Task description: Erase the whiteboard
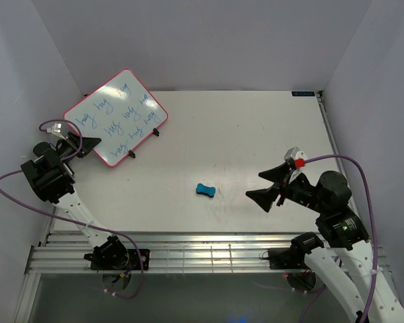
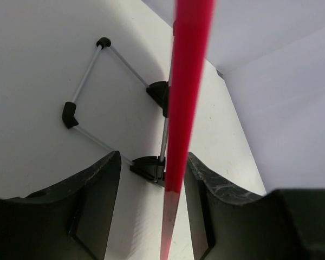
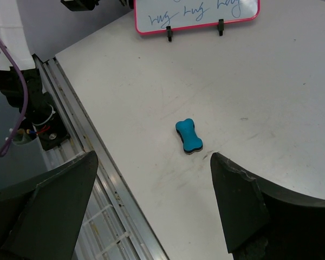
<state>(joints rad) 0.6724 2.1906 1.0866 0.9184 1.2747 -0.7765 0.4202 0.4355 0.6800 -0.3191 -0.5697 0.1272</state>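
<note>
At the near edge, the metal rails (image 1: 188, 259) carry both arm bases. The right gripper (image 1: 254, 186) is held well above the near right part of the table (image 1: 256, 128). Its two fingers are spread wide and hold nothing. They face left toward the small blue eraser (image 1: 205, 190), which lies flat on the table near its middle, apart from the gripper and from everything else. That aim suggests the right arm is placed to pick the eraser up, though it has not reached it.

Farther back on the left, the left gripper (image 2: 153, 157) straddles the near left edge of the whiteboard (image 1: 118, 114). In the left wrist view the red rim (image 2: 187, 81) runs up between the fingers (image 2: 97, 195). One finger stands clear of the rim and the other is very close to it. The fingers are parted around the edge and not clamped on it, so the board does not look gripped yet. Bracing the board is a likely reason for this position, so that it will not slide or tip under wiping.

The whiteboard stands at the far left of the table, tilted back and turned at an angle to the table's sides. Blue writing (image 1: 124, 111) covers its face, so none of the erasing is done. Behind it a thin wire stand (image 2: 86, 76) rests on the table. Its two black clips hold the board's lower edge, and that explains the lean.
</note>
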